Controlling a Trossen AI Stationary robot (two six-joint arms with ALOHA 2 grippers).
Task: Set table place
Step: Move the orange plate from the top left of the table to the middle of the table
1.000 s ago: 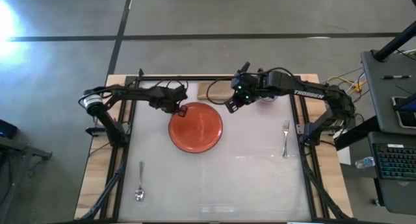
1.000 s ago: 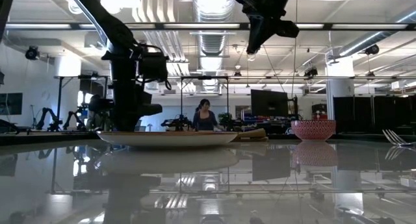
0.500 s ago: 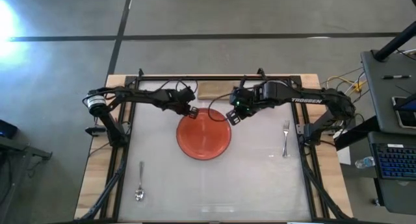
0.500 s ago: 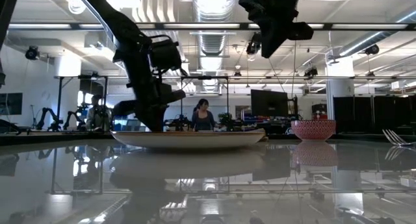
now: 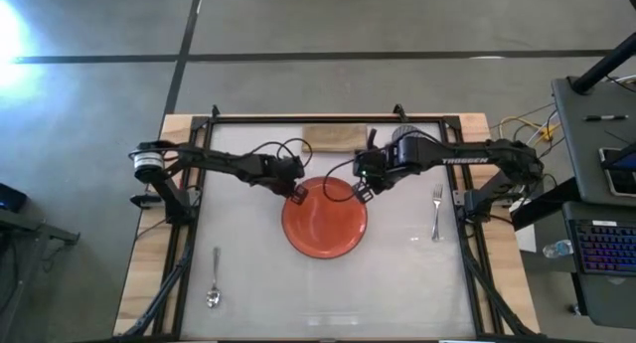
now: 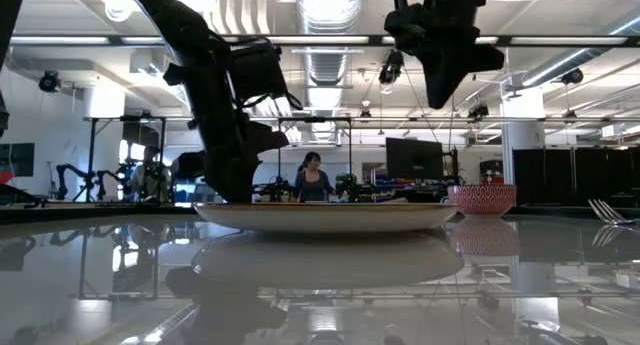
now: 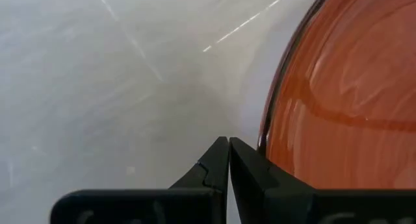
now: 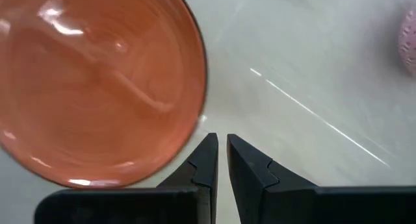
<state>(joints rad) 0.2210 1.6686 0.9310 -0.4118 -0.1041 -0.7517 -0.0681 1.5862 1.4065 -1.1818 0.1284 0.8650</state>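
Note:
An orange-red plate (image 5: pixel 325 219) lies flat on the white table (image 5: pixel 248 293). My left gripper (image 5: pixel 296 191) is shut and low at the plate's far-left rim; the left wrist view shows its fingertips (image 7: pixel 227 145) beside the rim (image 7: pixel 270 113). My right gripper (image 5: pixel 360 189) is shut and empty. It hangs well above the table near the plate's far-right rim, as the low view (image 6: pixel 440 90) shows. In its wrist view (image 8: pixel 220 141) the plate (image 8: pixel 97 87) lies below it. My left gripper pushes the plate's far-left rim (image 7: pixel 262 145) with the outer side of one shut finger (image 7: pixel 250 160). The fingers slant down from the table's far left to the table top. The plate lies flat on the table.
A fork (image 5: pixel 435 212) lies near the right edge and a spoon (image 5: pixel 214 279) at the near left. A pink patterned bowl (image 6: pixel 482 198) stands at the far right. A folded brown cloth lies at the far edge.
My left gripper has gone toward the table's right and near edges, staying shut, and the plate has slid flat along the table before it the same way. My right gripper has gone toward the near edge above the plate's far-right rim.

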